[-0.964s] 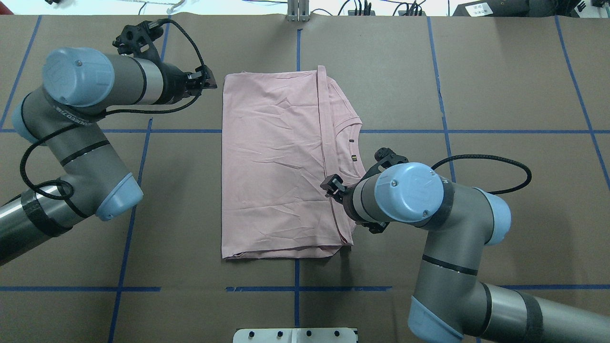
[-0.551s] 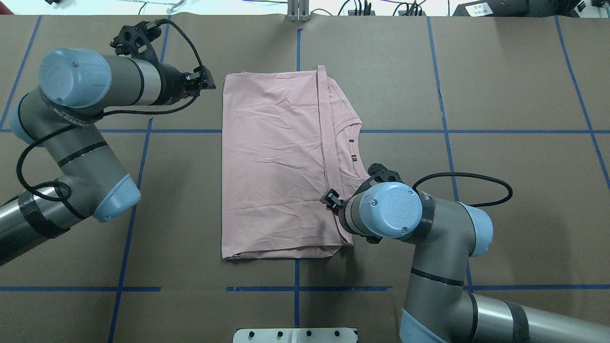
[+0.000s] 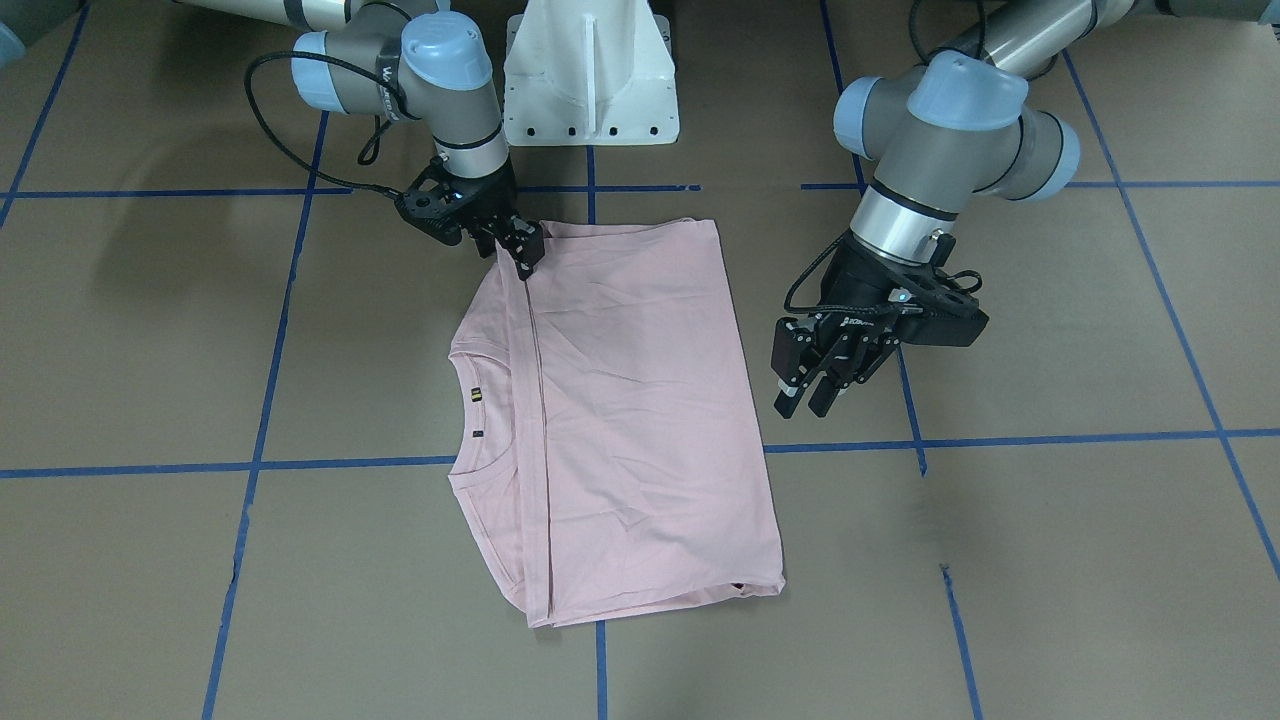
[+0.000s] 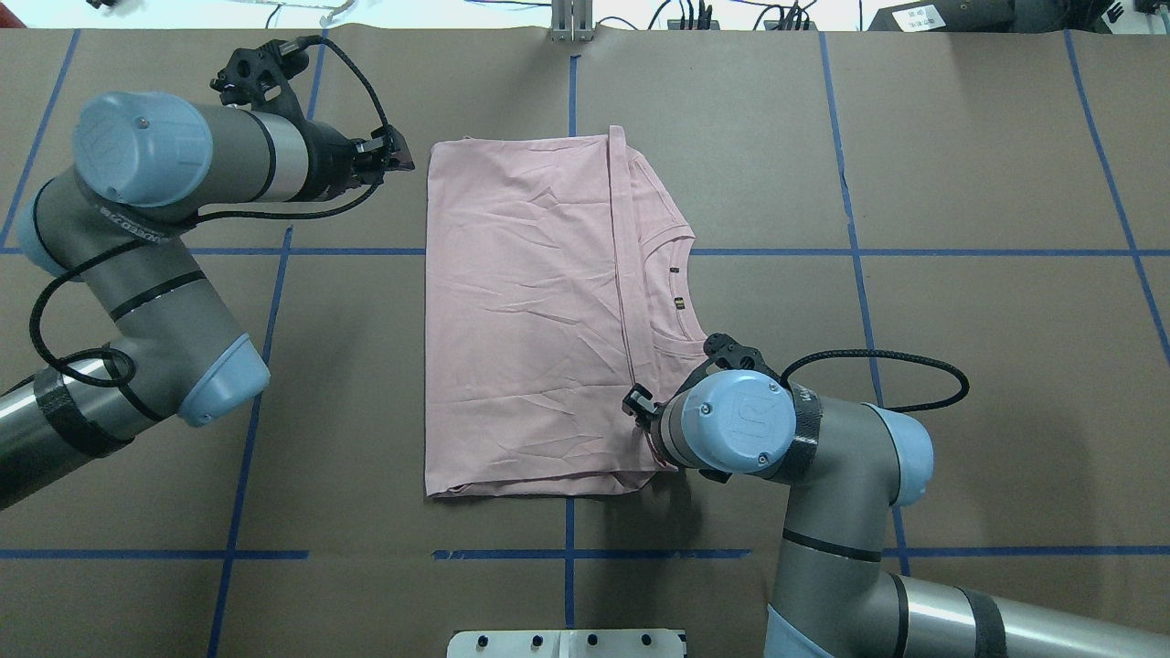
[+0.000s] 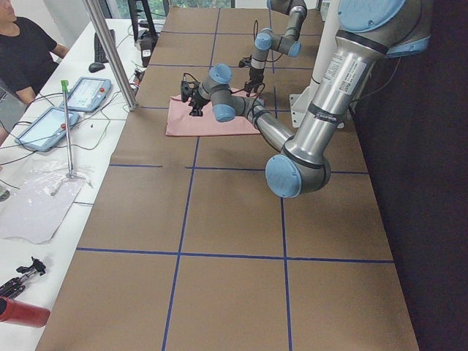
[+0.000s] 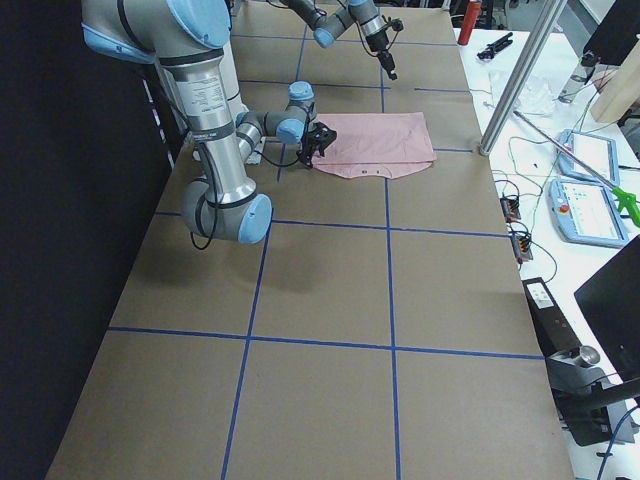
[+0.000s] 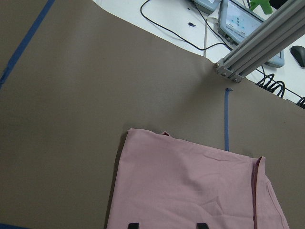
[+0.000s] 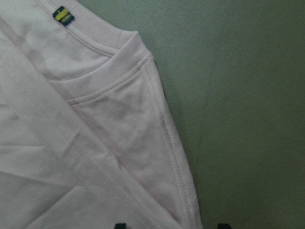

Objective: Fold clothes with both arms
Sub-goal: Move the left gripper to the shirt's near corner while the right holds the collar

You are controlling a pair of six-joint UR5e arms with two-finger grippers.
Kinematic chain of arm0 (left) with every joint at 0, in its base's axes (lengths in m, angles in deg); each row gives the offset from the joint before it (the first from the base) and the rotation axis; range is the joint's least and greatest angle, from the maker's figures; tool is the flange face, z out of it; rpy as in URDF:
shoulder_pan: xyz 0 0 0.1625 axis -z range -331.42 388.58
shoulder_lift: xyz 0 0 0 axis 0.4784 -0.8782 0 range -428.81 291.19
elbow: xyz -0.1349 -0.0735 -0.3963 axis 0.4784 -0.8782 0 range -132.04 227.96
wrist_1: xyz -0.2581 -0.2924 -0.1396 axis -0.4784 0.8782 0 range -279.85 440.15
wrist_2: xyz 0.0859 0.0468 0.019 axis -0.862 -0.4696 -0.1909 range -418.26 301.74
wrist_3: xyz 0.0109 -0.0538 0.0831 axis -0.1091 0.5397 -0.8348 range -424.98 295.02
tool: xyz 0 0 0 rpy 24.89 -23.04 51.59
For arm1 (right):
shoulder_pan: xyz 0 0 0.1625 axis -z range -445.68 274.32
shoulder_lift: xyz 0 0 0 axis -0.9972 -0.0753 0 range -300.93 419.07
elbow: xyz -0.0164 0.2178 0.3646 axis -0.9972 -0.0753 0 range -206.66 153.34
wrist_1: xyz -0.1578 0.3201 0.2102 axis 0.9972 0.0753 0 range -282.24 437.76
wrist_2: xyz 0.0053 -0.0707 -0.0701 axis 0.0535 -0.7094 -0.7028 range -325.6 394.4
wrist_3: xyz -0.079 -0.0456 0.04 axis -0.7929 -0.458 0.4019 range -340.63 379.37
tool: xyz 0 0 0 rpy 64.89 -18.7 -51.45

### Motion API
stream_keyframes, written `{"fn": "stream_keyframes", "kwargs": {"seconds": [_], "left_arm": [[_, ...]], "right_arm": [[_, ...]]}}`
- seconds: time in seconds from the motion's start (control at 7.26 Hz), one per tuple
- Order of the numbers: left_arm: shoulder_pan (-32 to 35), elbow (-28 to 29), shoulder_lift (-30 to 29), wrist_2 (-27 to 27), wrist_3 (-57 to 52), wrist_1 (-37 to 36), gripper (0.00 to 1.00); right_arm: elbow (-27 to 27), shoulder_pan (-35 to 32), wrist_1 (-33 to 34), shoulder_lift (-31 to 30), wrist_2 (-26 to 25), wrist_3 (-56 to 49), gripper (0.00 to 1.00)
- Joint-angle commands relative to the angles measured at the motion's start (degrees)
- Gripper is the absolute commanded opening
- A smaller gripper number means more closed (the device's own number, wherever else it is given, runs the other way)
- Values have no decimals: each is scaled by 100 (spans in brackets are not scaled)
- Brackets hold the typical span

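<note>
Shirt: pale pink T-shirt (image 4: 530, 311) lies flat in the middle of the table (image 4: 960, 183), one side folded in, collar toward the right arm.
Right gripper (image 3: 527, 258): jaws open, low over the folded edge by the shoulder seam, nothing pinched.
Left gripper (image 3: 806, 400): jaws open, hovering just beside the far corner, off the cloth.
Layer risk: cloth is stacked under the right gripper; a shallow close may catch only the top layer, so the fold peels apart.
Miss risk: descending where it stands, the left gripper would likely meet the table, not fabric.
Skew risk: a one-sided lift would drag the shirt crooked.
</note>
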Motion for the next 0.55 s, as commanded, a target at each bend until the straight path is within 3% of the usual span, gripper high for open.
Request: {"fn": "stream_keyframes", "kwargs": {"seconds": [0.0, 0.14, 0.28, 0.41], "left_arm": [[0, -3, 0, 0, 9, 0, 50], [0, -29, 9, 0, 9, 0, 50], [9, -56, 9, 0, 9, 0, 50], [9, -56, 26, -9, 9, 0, 50]], "right_arm": [[1, 4, 0, -35, 1, 0, 62], [-8, 13, 0, -27, -8, 0, 51], [-17, 21, 0, -1, -8, 9, 31], [-17, 21, 0, 8, 1, 9, 0]]}}
